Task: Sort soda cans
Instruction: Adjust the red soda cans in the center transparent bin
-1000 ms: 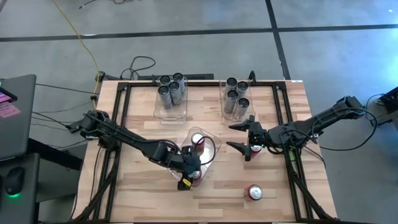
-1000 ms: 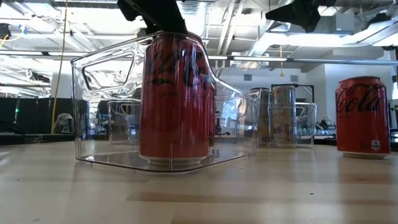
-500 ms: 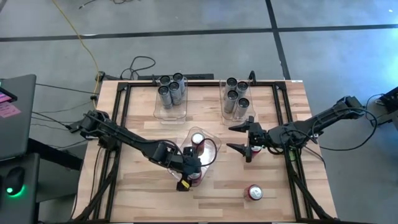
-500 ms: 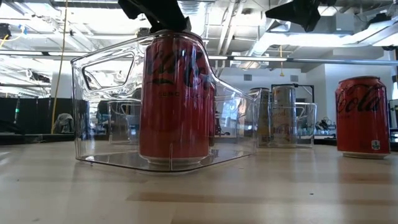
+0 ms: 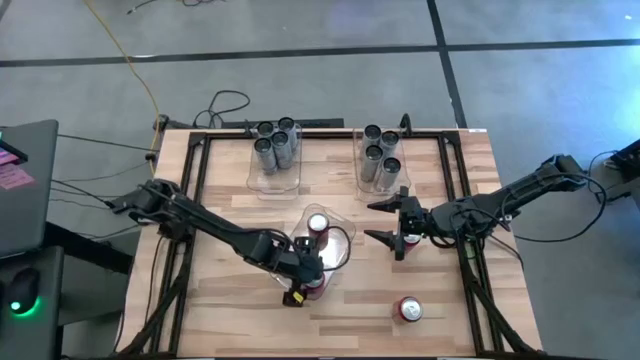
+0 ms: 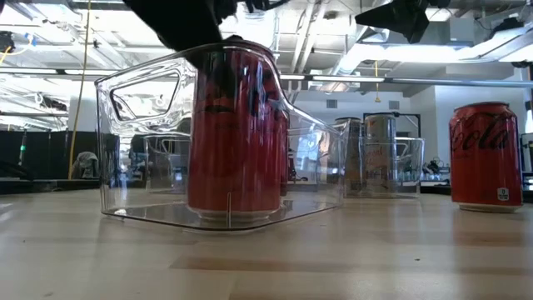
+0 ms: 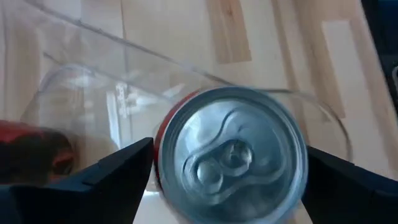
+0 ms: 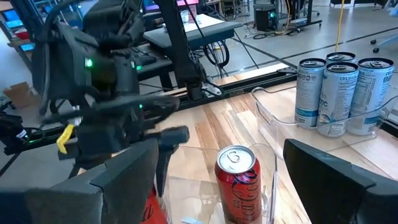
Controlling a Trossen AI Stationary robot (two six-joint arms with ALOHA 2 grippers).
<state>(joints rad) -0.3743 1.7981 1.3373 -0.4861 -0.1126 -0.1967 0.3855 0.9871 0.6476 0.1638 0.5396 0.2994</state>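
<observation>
Left claw point(image 7: 227, 171) spread wide around red can point(image 7: 233, 152), gripping nothing (can's body hidden), right claw point(image 5: 385, 220) open

My worktop point(image 5: 240, 315) is pale wood planking edged by a black frame point(image 5: 193, 180), standing on a grey concrete floor point(image 5: 300, 25) crossed by dark seams. A yellow cable point(image 5: 130, 70) trails at far left. Beyond, I see white ceiling ducts and beams point(image 6: 333, 42), brightly lit.
</observation>
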